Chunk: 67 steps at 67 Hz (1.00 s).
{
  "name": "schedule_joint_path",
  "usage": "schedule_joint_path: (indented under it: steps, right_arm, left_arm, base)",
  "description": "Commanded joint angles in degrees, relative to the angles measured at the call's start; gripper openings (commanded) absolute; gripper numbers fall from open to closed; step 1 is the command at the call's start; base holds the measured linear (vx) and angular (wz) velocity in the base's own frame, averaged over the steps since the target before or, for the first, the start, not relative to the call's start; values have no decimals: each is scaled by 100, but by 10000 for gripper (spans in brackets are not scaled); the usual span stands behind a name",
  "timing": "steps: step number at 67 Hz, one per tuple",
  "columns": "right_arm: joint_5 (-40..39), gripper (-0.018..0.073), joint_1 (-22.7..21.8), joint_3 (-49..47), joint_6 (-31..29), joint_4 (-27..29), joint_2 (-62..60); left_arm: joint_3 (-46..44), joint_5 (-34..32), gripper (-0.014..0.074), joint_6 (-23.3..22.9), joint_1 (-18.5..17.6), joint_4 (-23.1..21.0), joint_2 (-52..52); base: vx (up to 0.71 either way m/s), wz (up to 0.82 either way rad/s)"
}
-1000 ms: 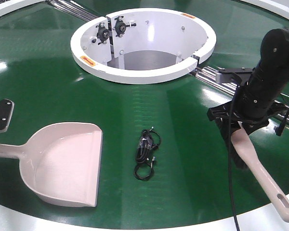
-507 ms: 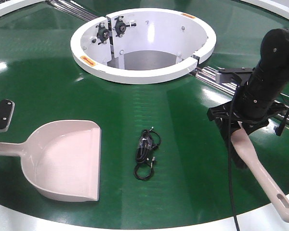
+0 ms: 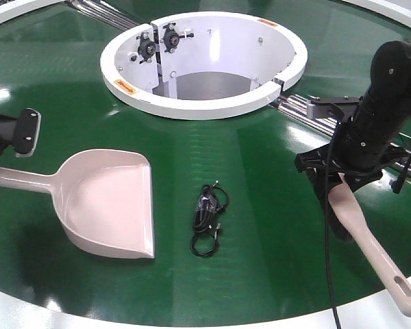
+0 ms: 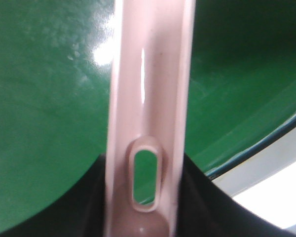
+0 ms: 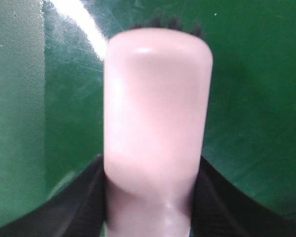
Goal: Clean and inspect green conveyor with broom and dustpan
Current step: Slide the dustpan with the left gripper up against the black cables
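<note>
Green conveyor (image 3: 260, 226): glossy dark green belt with glare patches. All places below are referenced to the white central ring (image 3: 192, 106).

Dustpan (image 3: 113, 199): pale beige-pink, with a wide flat front and raised sides. It sits on the near side of the ring, offset left. The open front faces right and the straight handle runs off to the left. The wrist view shows a slotted hole in the handle (image 4: 145, 177).

Left gripper (image 3: 1, 154): clamped narrow on the dustpan handle, near-left of the ring. It is unclear whether the pan's front lip touches the belt; it probably does.

Black cable bundle (image 3: 209, 216): lies loose on the belt, straight toward the camera from the ring and just beside the dustpan's open front, not touching it.

Broom (image 3: 370, 250): long, narrow and beige. It is near-right of the ring and angled so its slotted handle end lies farthest from the ring, over the white outer rim. Its dark bristles (image 3: 339, 223) point down at the belt.

Right gripper (image 3: 339, 184): closed on the broom near the bristle end, with dark fingers on both sides of the brush back (image 5: 155, 123).

Metal rails (image 3: 308, 110): run out from the ring's right side.
</note>
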Motion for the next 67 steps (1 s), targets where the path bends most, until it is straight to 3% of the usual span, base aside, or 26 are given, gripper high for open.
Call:
schedule_joint_path:
  steps: [1, 67]
  right_arm:
    - [346, -3, 2, -132, -46, -3, -307]
    - [346, -3, 2, -132, -46, -3, -307]
  left_arm:
    - [-169, 170, -8, -217, -203, -101, -244]
    - [-169, 170, -6, -706, -1624, 28, 96]
  base:
    - [0, 0]
    - [0, 0]
